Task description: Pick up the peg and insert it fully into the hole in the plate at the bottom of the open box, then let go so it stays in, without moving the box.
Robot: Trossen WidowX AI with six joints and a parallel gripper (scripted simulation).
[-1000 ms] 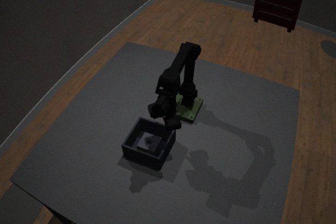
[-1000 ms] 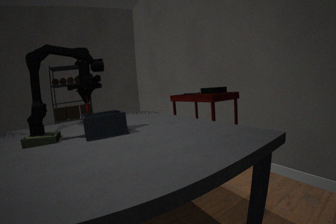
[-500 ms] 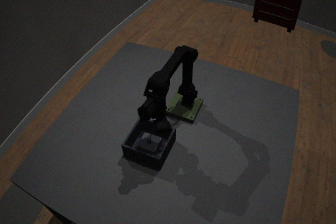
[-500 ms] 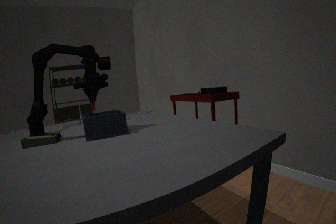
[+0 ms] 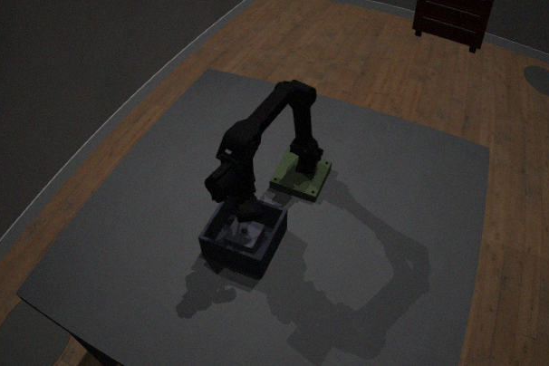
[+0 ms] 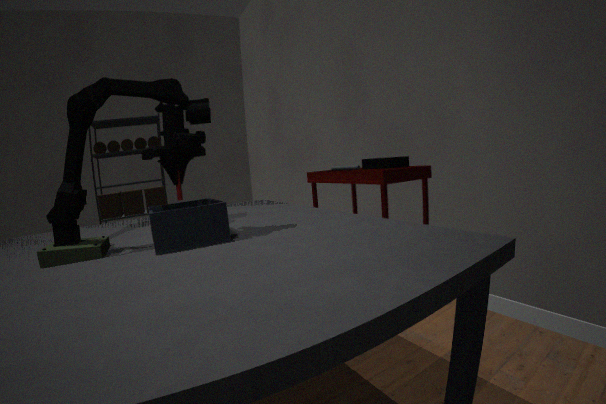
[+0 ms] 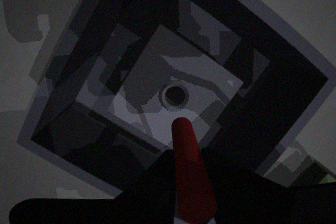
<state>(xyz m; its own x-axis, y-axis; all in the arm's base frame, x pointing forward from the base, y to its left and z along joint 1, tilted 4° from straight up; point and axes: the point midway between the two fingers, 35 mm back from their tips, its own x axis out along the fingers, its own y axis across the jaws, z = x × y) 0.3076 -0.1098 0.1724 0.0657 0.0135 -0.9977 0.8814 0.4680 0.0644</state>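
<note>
My gripper (image 6: 179,176) (image 7: 187,156) is shut on the red peg (image 6: 179,190) (image 7: 189,165), which points straight down. It hangs above the open dark box (image 5: 272,245) (image 6: 190,227) (image 7: 309,65). In the wrist view the peg's tip sits just below the round hole (image 7: 175,95) in the light plate (image 7: 209,75) at the box's bottom. In the top view the hole (image 5: 244,230) shows in the plate, and the wrist covers the box's far rim. In the exterior view the peg's lower end is just above the box's rim.
The arm stands on a green base (image 5: 299,183) (image 6: 72,251) close behind the box on the grey table (image 5: 390,204) (image 6: 280,280). A red side table (image 6: 370,176) and a shelf rack (image 6: 125,150) stand far off in the room.
</note>
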